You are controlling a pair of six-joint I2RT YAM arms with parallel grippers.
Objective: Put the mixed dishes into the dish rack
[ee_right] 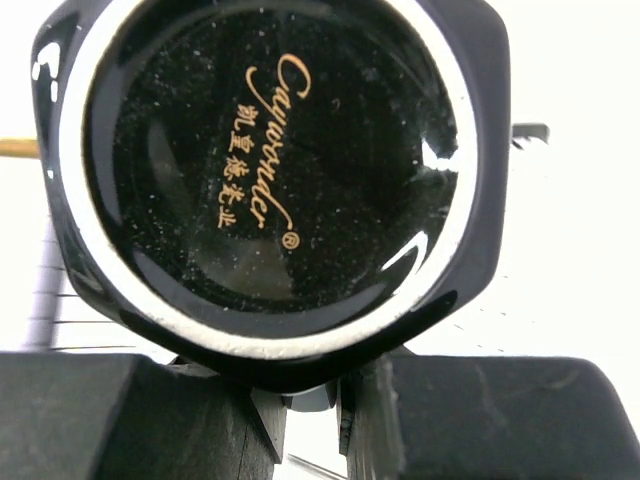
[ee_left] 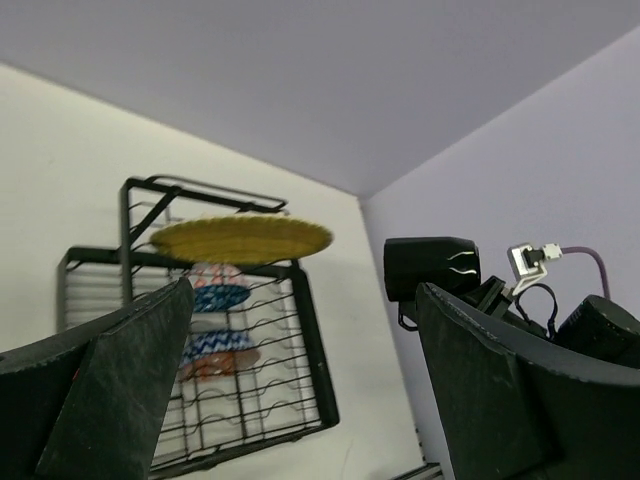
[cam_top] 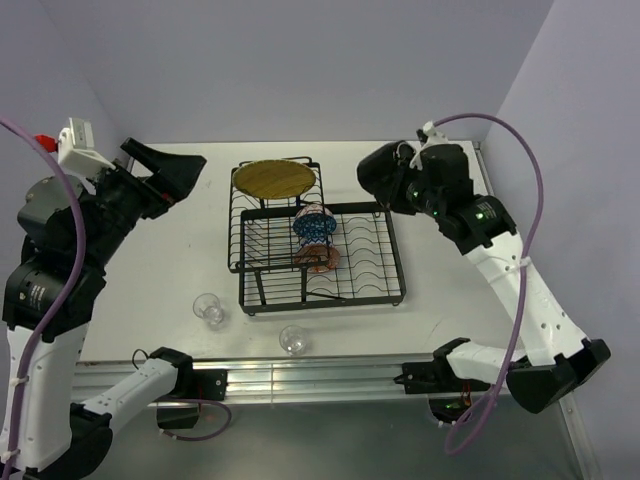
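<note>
Right pincer [ee_right: 312, 410] is clamped on the black mug [ee_right: 265, 170], holding it up near the far right corner of the dish rack [cam_top: 398, 262]. The mug is tipped over, long axis running out along the pincer's reach, glossy base square to the wrist camera (gold lettering and all), mouth facing away. Left pincer [ee_left: 303, 290] hangs high at far left, fingers spread wide. The yellow plate [cam_top: 272, 178] stands on edge in the raised section, the blue bowl [cam_top: 314, 225] and orange-red bowl [cam_top: 322, 258] stand on edge in the slots, and two glass cups [cam_top: 209, 308] sit on the bench [cam_top: 150, 270] out front.
</note>
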